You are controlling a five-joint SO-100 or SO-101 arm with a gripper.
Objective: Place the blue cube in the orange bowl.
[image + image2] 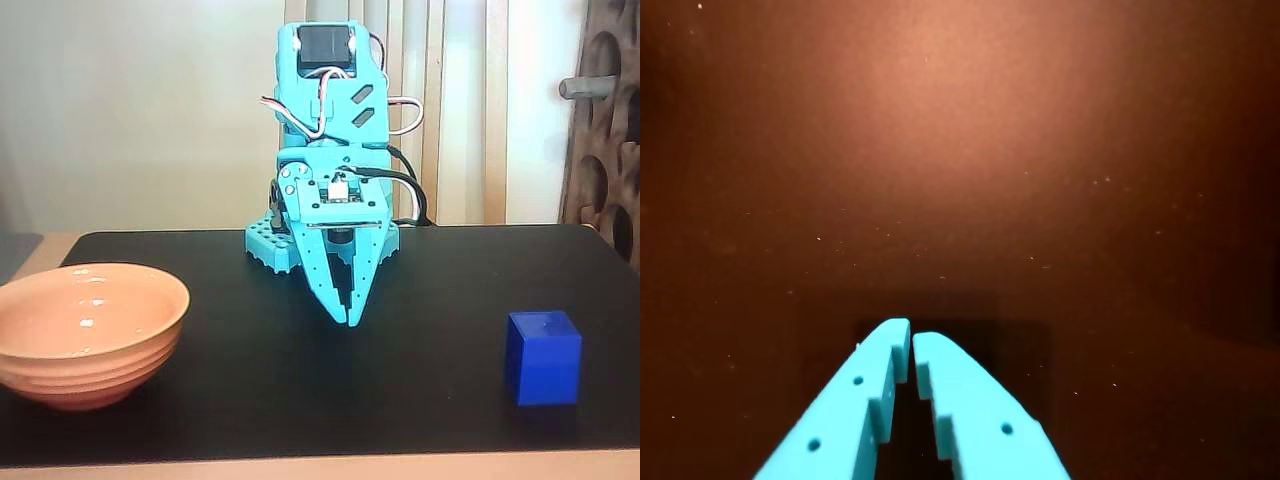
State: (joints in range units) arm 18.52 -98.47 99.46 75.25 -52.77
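Note:
The blue cube [543, 357] rests on the black mat at the front right of the fixed view. At the front left stands the orange bowl [85, 330], with nothing in it that I can see. My turquoise gripper [350, 318] hangs between them at the middle of the mat, pointing down with its tips just above the surface. Its fingers are shut with nothing between them. In the wrist view the gripper [911, 335] shows two closed fingers over bare dark mat; neither cube nor bowl appears there.
The black mat [420, 290] covers a wooden table whose front edge runs along the bottom of the fixed view. The arm's base [275, 243] sits at the back centre. A dark wooden rack [610, 130] stands at the back right.

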